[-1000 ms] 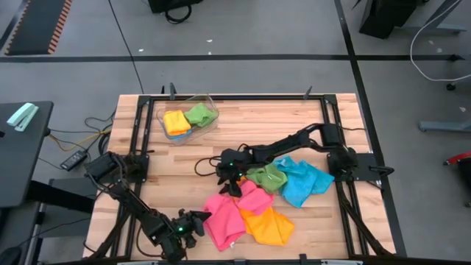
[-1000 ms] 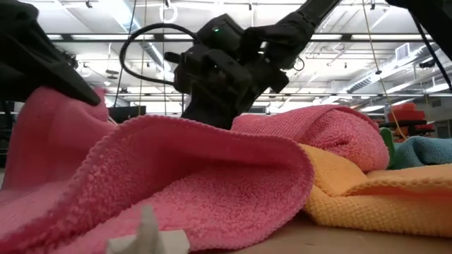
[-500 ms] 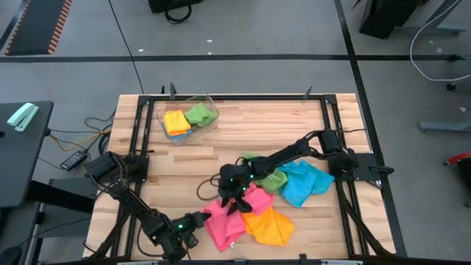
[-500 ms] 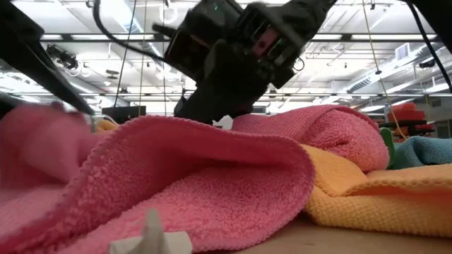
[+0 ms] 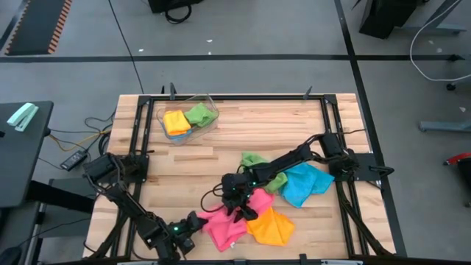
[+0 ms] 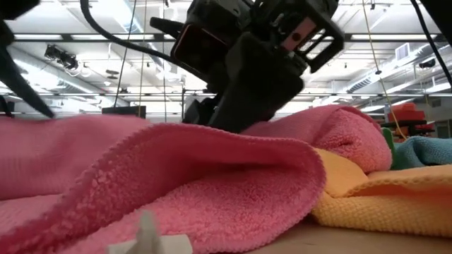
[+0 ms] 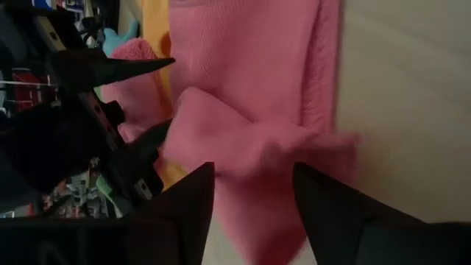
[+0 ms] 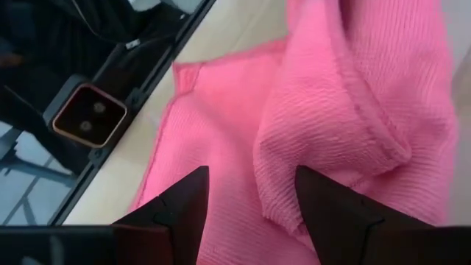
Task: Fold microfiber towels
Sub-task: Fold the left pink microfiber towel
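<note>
Two pincers are being kept spread apart, nothing being gripped in either. The left pincer (image 5: 193, 223) is being held just beside the near edge of the pink towel (image 5: 221, 224), while the right pincer (image 5: 237, 206) is being held directly over that towel's rumpled far fold. The orange towel (image 5: 271, 227), green towel (image 5: 261, 171) and blue towel (image 5: 303, 184) are being left heaped alongside on the wooden table (image 5: 243, 125). Three folded cloths are being kept in the clear bin (image 5: 188, 118).

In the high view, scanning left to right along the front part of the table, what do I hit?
Left hand → pink towel → orange towel → blue towel.
</note>
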You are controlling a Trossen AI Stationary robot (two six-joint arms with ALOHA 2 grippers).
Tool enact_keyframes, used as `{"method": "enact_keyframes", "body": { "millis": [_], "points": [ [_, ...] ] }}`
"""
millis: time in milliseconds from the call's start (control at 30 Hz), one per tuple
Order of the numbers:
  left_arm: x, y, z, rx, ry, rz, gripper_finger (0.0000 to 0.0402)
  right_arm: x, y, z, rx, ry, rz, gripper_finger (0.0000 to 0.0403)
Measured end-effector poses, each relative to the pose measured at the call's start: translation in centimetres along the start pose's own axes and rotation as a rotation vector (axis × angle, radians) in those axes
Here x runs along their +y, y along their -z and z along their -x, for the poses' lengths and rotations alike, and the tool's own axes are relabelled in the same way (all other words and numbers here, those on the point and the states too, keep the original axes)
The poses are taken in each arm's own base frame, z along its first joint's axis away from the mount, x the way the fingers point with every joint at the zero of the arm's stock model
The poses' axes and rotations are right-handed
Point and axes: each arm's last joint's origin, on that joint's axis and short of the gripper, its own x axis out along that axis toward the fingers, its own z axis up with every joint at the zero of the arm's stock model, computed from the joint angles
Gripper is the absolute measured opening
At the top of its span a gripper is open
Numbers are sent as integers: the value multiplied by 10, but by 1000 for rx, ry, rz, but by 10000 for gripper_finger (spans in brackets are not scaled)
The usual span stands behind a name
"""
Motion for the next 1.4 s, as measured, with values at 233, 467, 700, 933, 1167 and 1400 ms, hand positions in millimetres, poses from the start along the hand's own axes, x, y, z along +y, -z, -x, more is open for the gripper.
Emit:
{"method": "enact_keyframes", "body": {
  "millis": [233, 467, 700, 933, 1167, 1400],
  "points": [
    [-3, -1, 4, -12, -6, 25, 184, 15, -5, 7, 28, 24, -5, 211],
    [0, -4, 3, -26, -15, 79, 161, 35, -24, 38, -6, 163, 58, 211],
    [0, -6, 3, -44, -11, 157, 143, 41, -35, 32, -95, 286, 167, 211],
    [2, -5, 1, -38, -10, 238, 126, 23, -23, 10, -89, 338, 141, 211],
    [-2, -7, 6, -56, 5, 305, 114, 14, -24, 15, -112, 343, 52, 211],
    [-2, -7, 6, -54, 5, 308, 104, 4, -18, 2, -153, 281, -60, 216]
  ]
}}
